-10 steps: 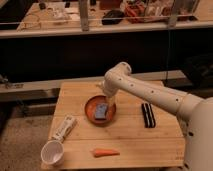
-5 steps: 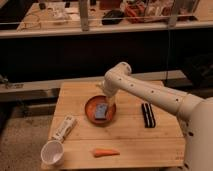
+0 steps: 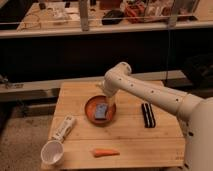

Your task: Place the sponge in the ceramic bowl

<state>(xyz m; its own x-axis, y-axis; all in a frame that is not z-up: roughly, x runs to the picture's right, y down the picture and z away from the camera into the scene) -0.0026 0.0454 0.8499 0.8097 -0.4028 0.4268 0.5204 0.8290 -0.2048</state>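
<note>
The gripper (image 3: 108,101) hangs over the bowl (image 3: 88,106), with the sponge (image 3: 101,112) lying inside the bowl just below it. Whether it is closed or spread I cannot tell. A carrot (image 3: 105,152) lies well nearer the camera than the gripper.

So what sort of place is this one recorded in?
Probably a robotics lab or workshop: a small wooden table set with test items, and a long cluttered workbench behind it. The gripper is over the ceramic bowl, where the sponge lies.
</note>
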